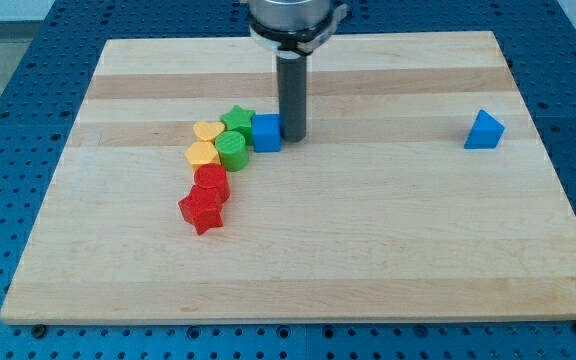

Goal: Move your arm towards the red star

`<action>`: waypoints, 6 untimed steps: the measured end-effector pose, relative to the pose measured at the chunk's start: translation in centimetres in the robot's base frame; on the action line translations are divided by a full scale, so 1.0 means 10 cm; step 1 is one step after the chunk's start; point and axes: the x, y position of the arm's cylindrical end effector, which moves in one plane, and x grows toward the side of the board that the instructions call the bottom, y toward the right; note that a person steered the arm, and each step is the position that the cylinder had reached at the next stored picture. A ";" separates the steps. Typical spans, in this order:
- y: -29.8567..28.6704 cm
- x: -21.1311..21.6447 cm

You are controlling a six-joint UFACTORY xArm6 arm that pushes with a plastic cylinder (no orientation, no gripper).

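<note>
The red star (202, 211) lies on the wooden board left of centre, at the lower end of a curved cluster of blocks. A second red block (211, 182) touches it just above. My tip (292, 137) rests on the board right beside the blue cube (266, 132), at its right side, up and to the right of the red star. Between them lie a green cylinder (232, 150), a green star (236, 120), a yellow heart (208, 131) and a yellow block (202, 154).
A blue triangular block (484, 130) stands alone near the board's right edge. The wooden board (368, 250) sits on a blue perforated table.
</note>
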 end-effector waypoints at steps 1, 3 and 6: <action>0.20 0.04; 1.22 1.06; -1.16 2.11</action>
